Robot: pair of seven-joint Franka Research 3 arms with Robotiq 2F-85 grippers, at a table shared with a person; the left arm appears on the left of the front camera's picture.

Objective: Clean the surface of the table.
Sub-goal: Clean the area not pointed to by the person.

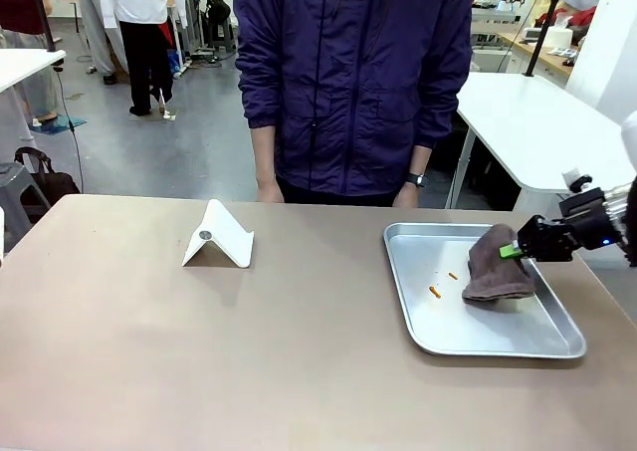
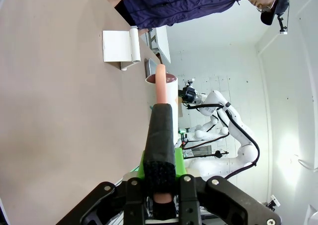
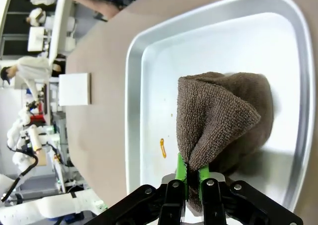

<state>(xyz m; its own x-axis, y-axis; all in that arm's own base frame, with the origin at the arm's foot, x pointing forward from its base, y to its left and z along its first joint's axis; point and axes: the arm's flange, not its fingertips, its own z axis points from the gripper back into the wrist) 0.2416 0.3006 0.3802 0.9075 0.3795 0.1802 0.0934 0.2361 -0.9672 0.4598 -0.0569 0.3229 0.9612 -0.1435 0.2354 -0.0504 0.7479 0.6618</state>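
The brownish-taupe table (image 1: pixel 199 351) spreads across the front view, and in the left wrist view the table (image 2: pixel 59 111) stands sideways. At its right lies a silver tray (image 1: pixel 498 349) with a brown cloth (image 1: pixel 495 267) and two small orange crumbs (image 1: pixel 435 292) in it. My right gripper (image 1: pixel 513 251) comes in from the right, shut on the cloth's upper edge. In the right wrist view the gripper (image 3: pixel 191 178) pinches the cloth (image 3: pixel 223 115), which drapes onto the tray (image 3: pixel 134 86) beside a crumb (image 3: pixel 162 148). My left gripper (image 2: pixel 159 175) is shut on a stick (image 2: pixel 161 130) with a black grip and a salmon shaft.
A white folded stand (image 1: pixel 219 236) sits on the table left of centre, well apart from the tray. A person in a dark purple jacket (image 1: pixel 353 83) stands at the far edge with hands down. White tables stand behind at the right.
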